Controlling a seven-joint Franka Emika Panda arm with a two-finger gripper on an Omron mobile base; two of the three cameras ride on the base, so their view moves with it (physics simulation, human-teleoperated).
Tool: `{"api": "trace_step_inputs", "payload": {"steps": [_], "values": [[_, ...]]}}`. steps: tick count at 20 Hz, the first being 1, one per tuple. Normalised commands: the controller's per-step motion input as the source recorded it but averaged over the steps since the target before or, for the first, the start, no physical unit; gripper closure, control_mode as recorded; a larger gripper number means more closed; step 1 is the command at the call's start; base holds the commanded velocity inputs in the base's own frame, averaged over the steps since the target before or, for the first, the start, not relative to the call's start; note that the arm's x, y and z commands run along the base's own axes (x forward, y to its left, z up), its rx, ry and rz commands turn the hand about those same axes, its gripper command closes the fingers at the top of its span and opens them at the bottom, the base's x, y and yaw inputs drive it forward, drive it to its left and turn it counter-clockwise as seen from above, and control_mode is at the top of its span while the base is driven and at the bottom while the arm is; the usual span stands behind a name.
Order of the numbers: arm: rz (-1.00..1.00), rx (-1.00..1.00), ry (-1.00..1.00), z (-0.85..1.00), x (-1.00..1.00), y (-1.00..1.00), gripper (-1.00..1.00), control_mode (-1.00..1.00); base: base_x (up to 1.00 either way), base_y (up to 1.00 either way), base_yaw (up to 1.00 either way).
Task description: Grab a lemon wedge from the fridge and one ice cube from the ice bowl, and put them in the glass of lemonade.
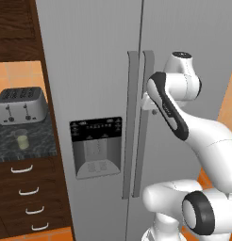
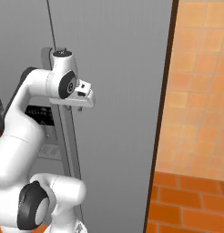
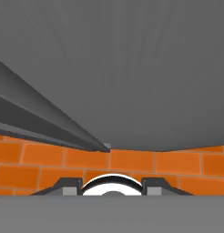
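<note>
The fridge [image 1: 89, 70] is a tall grey steel side-by-side with both doors closed and a black dispenser panel [image 1: 95, 129] in the left door. The lemon wedge is hidden. My gripper [image 2: 73, 108] hangs close in front of the right door [image 2: 118, 68], pointing down, just right of that door's long handle [image 2: 63, 136]. In the hand view my gripper [image 3: 111, 185] has its fingertips [image 3: 68, 184] apart with nothing between them, and the handle [image 3: 41, 118] runs off to their left. The glass of lemonade [image 1: 22, 140] stands on the dark counter left of the fridge. The ice bowl and ice cube are out of view.
A steel toaster [image 1: 21, 104] sits behind the glass on the counter [image 1: 42, 146], with wooden drawers [image 1: 23, 188] below. An orange tiled wall [image 2: 200, 91] rises right of the fridge, above an orange brick floor [image 2: 186, 200].
</note>
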Motion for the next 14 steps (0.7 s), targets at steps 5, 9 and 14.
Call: {"api": "trace_step_inputs", "payload": {"steps": [5,9,14], "values": [[-0.02,0.00,0.00,-0.03,-0.39,-0.11,-1.00,-1.00,0.00,0.00,0.00],[-0.03,0.00,0.00,-0.20,-0.65,-0.16,-1.00,-1.00,0.00,0.00,0.00],[0.00,0.00,-0.03,-0.29,-0.23,0.00,-1.00,-1.00,0.00,0.00,0.00]]}}
